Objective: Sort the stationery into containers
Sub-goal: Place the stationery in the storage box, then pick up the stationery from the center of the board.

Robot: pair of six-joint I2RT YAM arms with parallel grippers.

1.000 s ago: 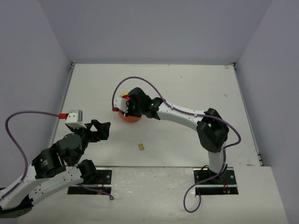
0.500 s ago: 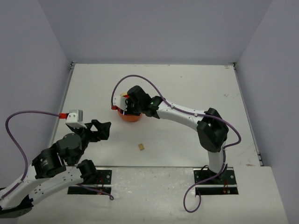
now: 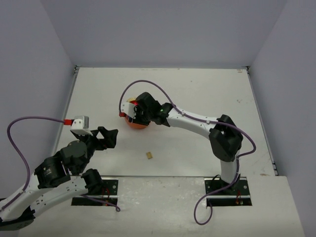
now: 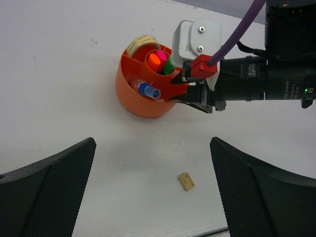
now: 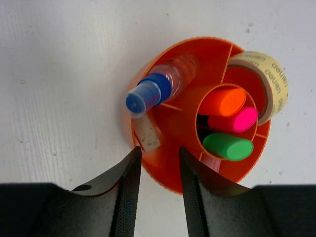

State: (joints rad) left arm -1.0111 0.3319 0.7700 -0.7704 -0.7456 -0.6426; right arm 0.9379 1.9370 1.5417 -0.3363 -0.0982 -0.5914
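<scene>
The orange organiser (image 3: 138, 124) stands mid-table. Its central well holds orange (image 5: 223, 101), pink (image 5: 237, 120) and green (image 5: 224, 146) highlighters. In its outer compartments are a blue-capped clear piece (image 5: 148, 94), a whitish block (image 5: 147, 136) and the beige tape ring (image 5: 269, 81). My right gripper (image 5: 159, 153) hovers over the organiser's near rim, jaws slightly apart with nothing between them. A tan block (image 3: 148, 155) lies loose on the table. In the left wrist view it (image 4: 186, 181) lies between the wide-open fingers of my left gripper (image 4: 152, 148), which is well short of it.
White table with grey walls on three sides. The right arm (image 3: 197, 123) reaches across the middle from its base at the near right. A purple cable (image 3: 143, 84) loops above the organiser.
My right gripper's jaws have parted over the organiser and the wrist has shifted slightly. The left arm has not moved.
</scene>
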